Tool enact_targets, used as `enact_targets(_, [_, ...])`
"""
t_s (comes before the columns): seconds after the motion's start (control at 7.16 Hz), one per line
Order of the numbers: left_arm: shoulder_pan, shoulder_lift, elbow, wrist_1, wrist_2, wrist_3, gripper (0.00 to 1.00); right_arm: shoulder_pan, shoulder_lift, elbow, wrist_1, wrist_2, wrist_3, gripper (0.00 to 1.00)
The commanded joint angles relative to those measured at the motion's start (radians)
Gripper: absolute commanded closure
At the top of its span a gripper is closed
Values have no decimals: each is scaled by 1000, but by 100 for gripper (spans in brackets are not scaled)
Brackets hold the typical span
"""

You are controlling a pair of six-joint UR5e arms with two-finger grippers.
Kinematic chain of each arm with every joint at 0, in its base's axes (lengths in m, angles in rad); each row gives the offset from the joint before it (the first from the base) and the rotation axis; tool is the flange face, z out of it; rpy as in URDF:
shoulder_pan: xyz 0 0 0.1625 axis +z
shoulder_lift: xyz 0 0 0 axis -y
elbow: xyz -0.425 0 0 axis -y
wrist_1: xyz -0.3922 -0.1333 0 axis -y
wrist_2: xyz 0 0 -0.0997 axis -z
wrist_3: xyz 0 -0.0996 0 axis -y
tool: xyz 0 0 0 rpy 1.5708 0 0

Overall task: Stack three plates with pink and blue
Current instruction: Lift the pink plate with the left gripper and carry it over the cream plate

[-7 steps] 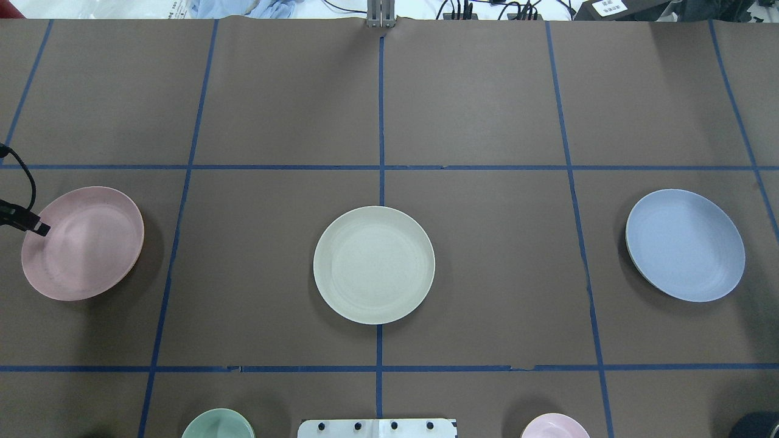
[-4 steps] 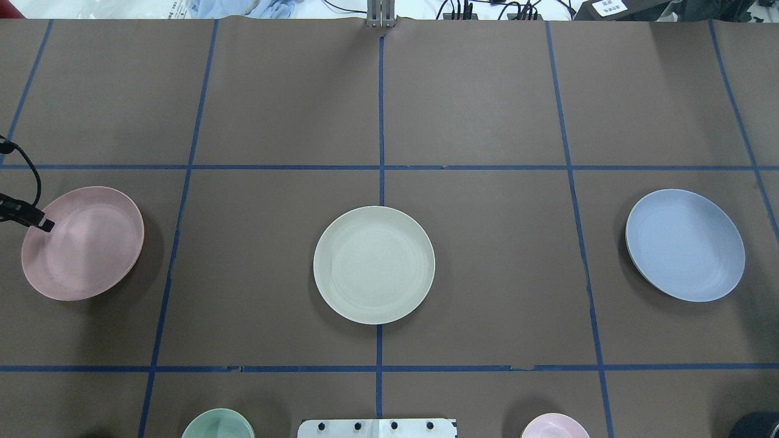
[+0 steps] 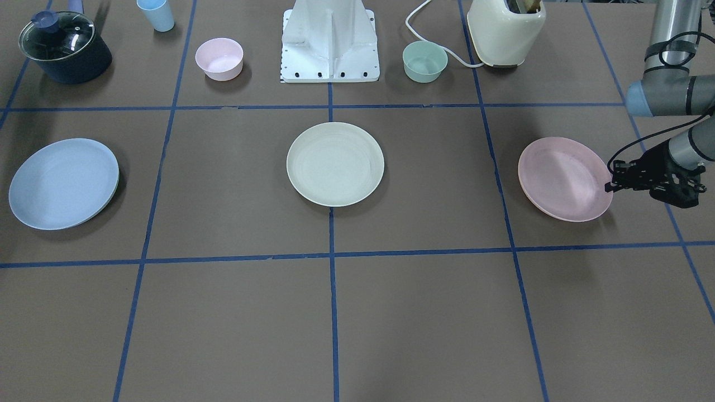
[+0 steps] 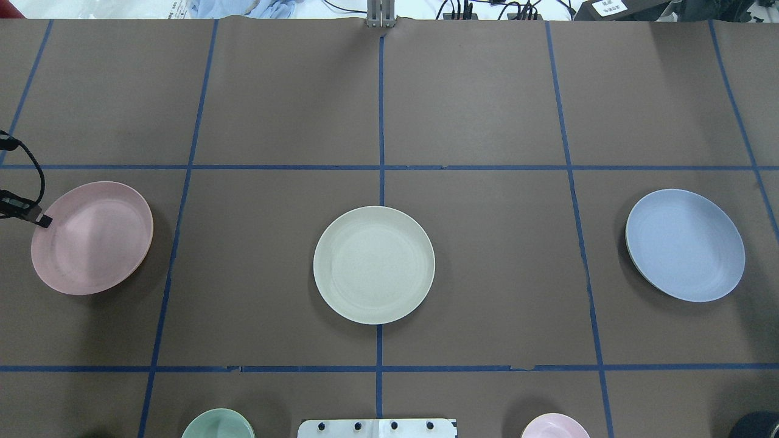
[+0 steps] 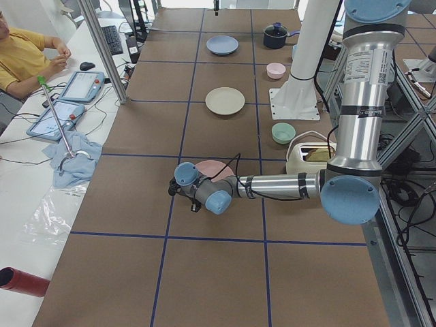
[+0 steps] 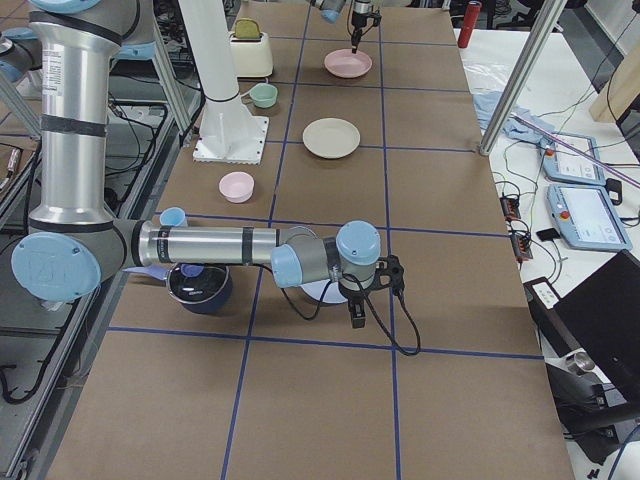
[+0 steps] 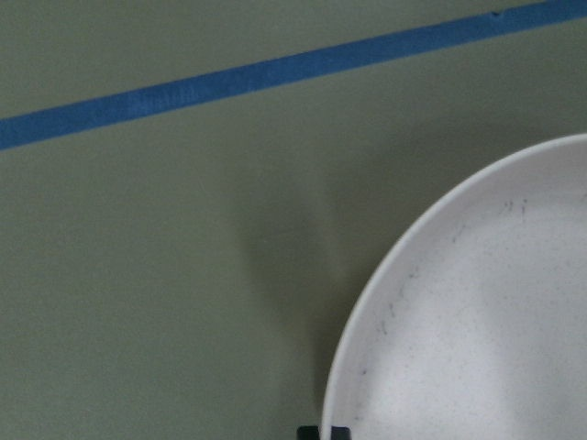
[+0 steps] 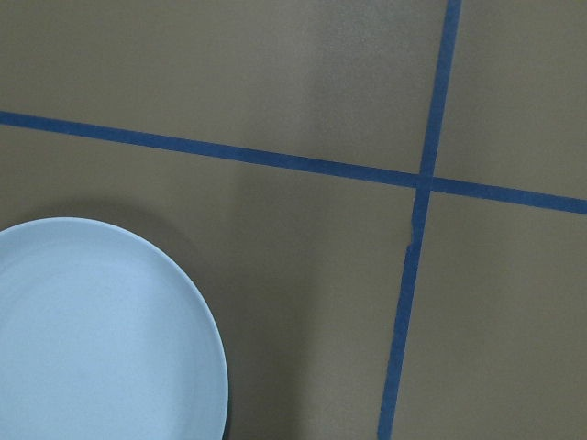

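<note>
The pale pink plate (image 4: 91, 238) is at the table's left, but at the right in the front view (image 3: 561, 178). My left gripper (image 4: 44, 221) is shut on its left rim and holds it slightly raised and tilted; the left wrist view shows the rim (image 7: 477, 339) by the fingertips. The cream-white plate (image 4: 373, 264) lies flat at the centre. The light blue plate (image 4: 684, 244) lies at the right and shows in the right wrist view (image 8: 92, 339). My right gripper (image 6: 357, 316) hovers beside the blue plate; it is open.
Near the robot base (image 3: 329, 42) stand a small pink bowl (image 3: 219, 58), a small green bowl (image 3: 424, 61), a blue cup (image 3: 156, 14), a lidded dark pot (image 3: 64, 47) and a cream toaster (image 3: 505, 30). Blue tape lines grid the brown table.
The pink plate has shifted a little to the right and away from the robot with my left gripper on its rim. The cream and blue plates have not moved.
</note>
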Motion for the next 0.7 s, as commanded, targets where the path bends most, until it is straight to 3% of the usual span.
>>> enact_targets(0.0, [0,-43,-80,7,-77,-129,100,-1,0,9,0,0,2,0])
enact_targets(0.28, [25,-102,-218,2,-81,-490,100,-1,2,9,0,0,2,0])
enact_targets(0.42, [114,-138,-277,5,-69,-638,100,-1,5,8,0,0,2,0])
enact_targets(0.56, [177,-238,-283,7,-49,-773,100,-1,8,8,0,0,2,0])
